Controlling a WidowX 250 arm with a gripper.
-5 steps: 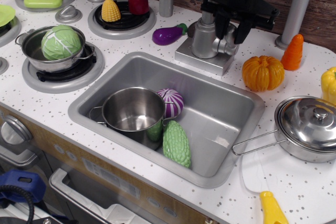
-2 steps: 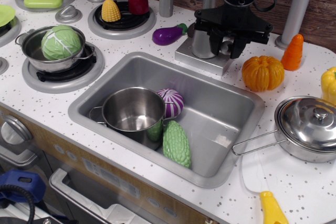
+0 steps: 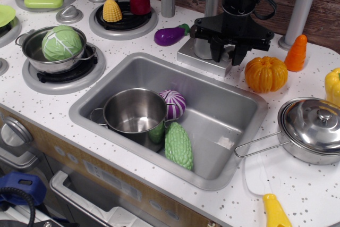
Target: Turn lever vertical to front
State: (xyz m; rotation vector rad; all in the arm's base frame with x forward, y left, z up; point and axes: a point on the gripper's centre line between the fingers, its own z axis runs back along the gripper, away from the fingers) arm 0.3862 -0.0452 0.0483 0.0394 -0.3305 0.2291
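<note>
Lever point(image 3: 228, 51) between black jaws at faucet body point(image 3: 203, 49); jaws apart, straddling it, contact unclear.

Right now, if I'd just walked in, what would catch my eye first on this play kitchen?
Likely the black gripper, hanging over the grey faucet base behind the sink; it hides the lever, so whether it grips is unclear. Next, the bright toys: an orange pumpkin and carrot to the right, a purple eggplant to the left. In the sink sit a steel pot, a purple onion and a bumpy green gourd.
</note>
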